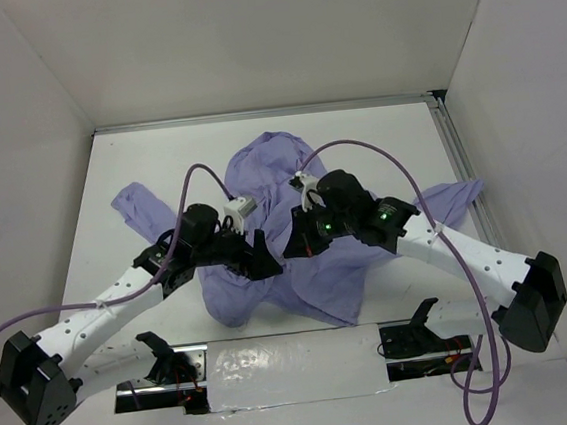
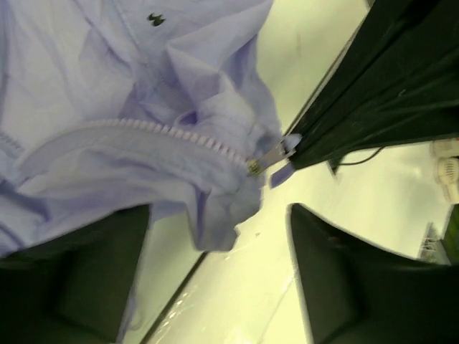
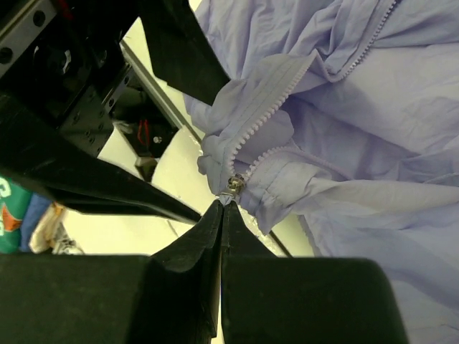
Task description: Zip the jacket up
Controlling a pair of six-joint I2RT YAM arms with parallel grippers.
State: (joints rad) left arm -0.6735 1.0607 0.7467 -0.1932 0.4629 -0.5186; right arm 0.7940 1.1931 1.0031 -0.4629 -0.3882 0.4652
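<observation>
Our white table (image 1: 397, 141) carries the lavender jacket (image 1: 290, 172), crumpled at its middle with sleeves trailing left and right. Over its near part, our left gripper (image 2: 219, 211) has its fingers apart, with fabric hanging loose between them. Our right gripper (image 3: 221, 209) is pinched together on the zipper pull (image 3: 232, 186).

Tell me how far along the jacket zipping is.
Barely started. The slider sits at the hem of the jacket, and the teeth beyond it look apart. The right gripper is shut on the pull tab; the left gripper is open, holding nothing. Nearly the whole zipper is left to close.
</observation>
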